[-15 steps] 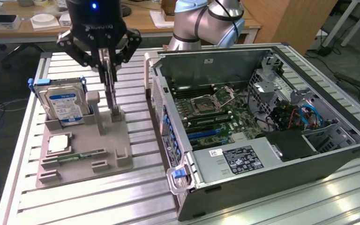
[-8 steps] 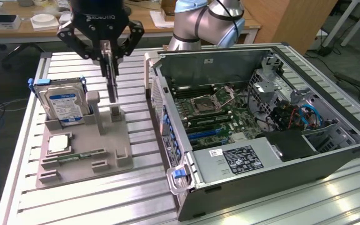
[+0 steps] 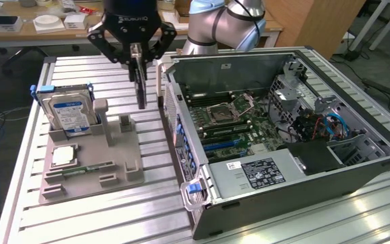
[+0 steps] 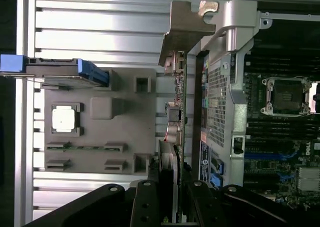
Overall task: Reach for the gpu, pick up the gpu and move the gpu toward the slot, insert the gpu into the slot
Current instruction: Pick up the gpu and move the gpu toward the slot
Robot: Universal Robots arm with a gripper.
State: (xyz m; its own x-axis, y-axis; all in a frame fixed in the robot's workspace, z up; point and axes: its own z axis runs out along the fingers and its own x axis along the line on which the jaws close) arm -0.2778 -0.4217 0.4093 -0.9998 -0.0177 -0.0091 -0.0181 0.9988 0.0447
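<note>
The thin green gpu card [image 3: 141, 91] is gripped beneath the black tool [image 3: 138, 60]. Both are held over the slatted metal worktop [image 3: 114, 213].

gpu [image 3: 140, 87], thin green card edge-on, upright, clamped between fingers [image 3: 135, 55], hanging just beside the open computer case [image 3: 303, 168]

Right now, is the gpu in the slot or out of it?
Out. The gripper holds the gpu on edge in the air, outside the computer case, over the table.
</note>
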